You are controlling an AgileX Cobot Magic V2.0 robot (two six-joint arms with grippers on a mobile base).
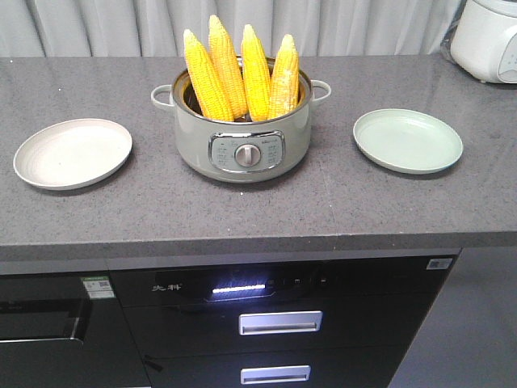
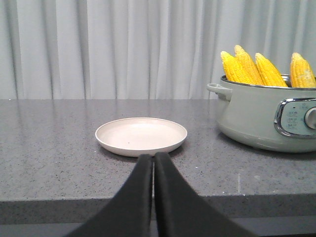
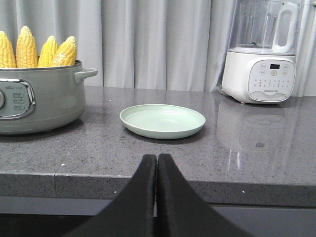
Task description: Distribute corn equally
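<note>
We are at the start: four corn cobs stand in the electric pot, cream plate at nine o'clock and green plate at three both bare. Our left gripper and right gripper, pressed together, must spread for a cob.

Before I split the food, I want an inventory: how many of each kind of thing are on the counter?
Corn cobs: 4
Plates: 2
Pot: 1
White appliance: 1
Total: 8
</note>
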